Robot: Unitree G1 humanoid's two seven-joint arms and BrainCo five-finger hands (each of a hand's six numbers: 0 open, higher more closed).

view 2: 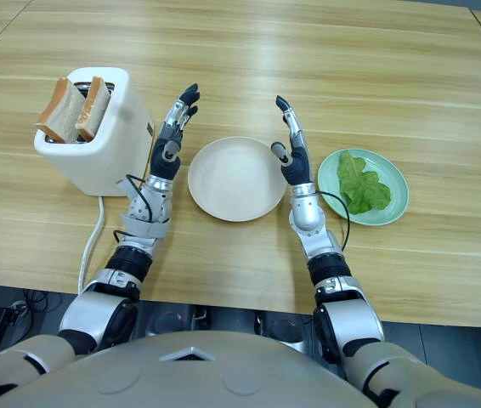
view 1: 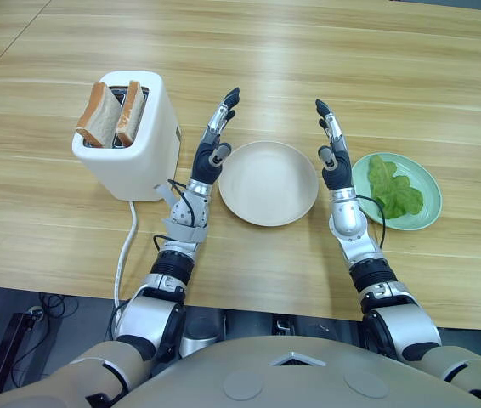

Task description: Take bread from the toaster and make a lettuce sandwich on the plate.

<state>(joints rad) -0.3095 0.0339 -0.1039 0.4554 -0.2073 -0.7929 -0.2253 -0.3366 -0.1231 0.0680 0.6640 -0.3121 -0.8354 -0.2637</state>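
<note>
Wooden table (view 1: 308, 51): left hand (view 1: 215, 140) and right hand (view 1: 332, 149), open and empty, are flanking the plate (view 1: 268, 183), seemingly without touching.

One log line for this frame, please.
stage: not started | left hand: open, between toaster and plate | right hand: open, between plate and green plate | bread: in toaster | lettuce: on green plate

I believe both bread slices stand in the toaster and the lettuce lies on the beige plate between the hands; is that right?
Not quite: the left eye view shows the lettuce on the green plate, right of the right hand.
</note>
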